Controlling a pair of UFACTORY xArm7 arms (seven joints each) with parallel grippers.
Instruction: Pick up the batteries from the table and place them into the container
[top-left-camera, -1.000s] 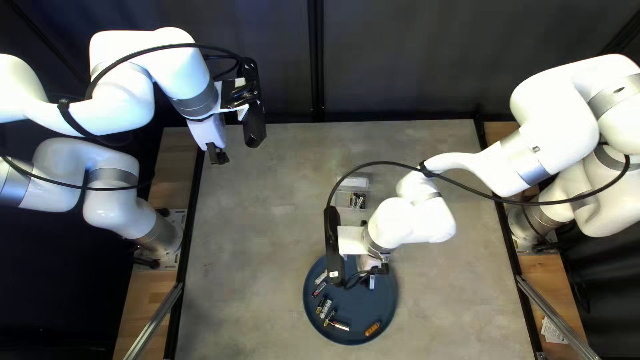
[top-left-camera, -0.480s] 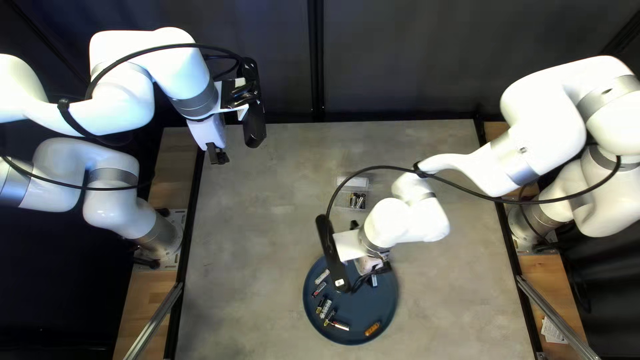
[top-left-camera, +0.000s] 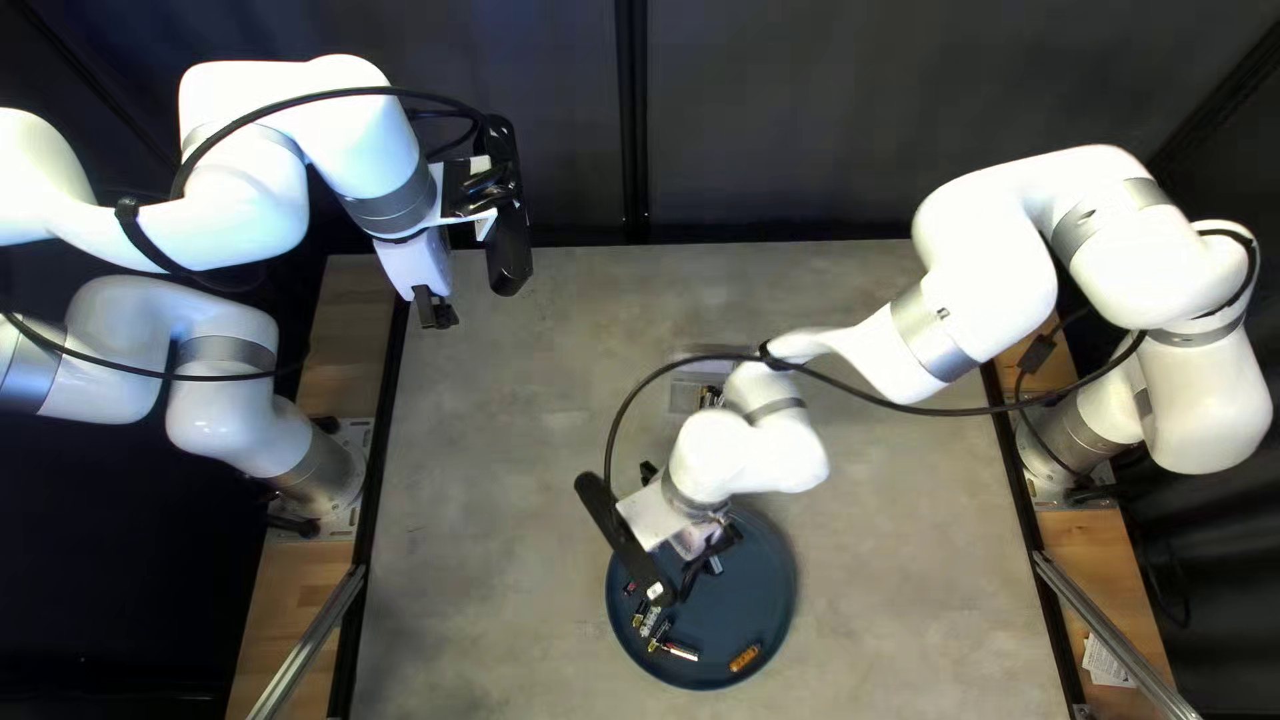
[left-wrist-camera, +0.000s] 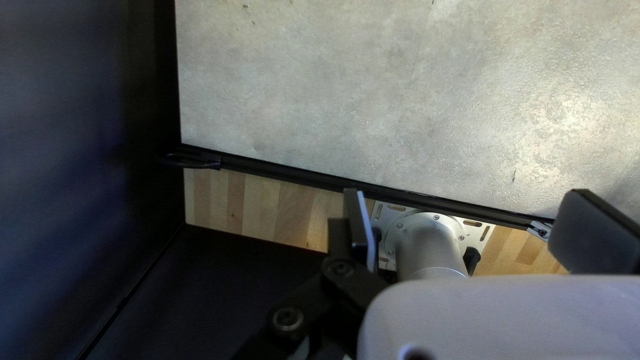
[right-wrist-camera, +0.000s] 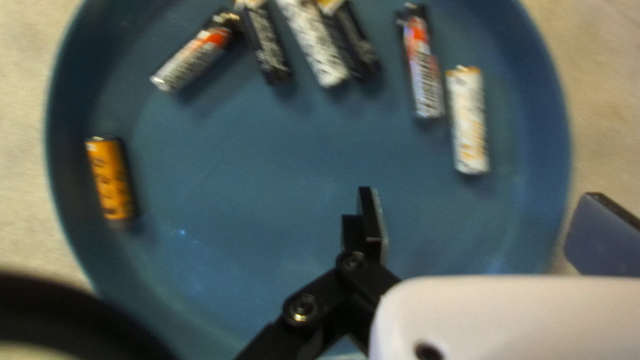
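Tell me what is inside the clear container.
In the top left view, the clear container has batteries in it. The right arm covers part of it, so I cannot tell how many there are or what else lies underneath.

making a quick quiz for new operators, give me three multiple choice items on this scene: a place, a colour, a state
1. In the top left view, where is the clear container?
a) inside the round tray
b) above the tray
c) below the tray

2. What colour is the tray?
a) blue
b) red
c) white

3. How is the right claw?
a) shut on a battery
b) shut, empty
c) open

Key:
1 b: it sits past the tray's upper rim.
2 a: blue shows around the batteries.
3 c: its fingers stand wide apart.
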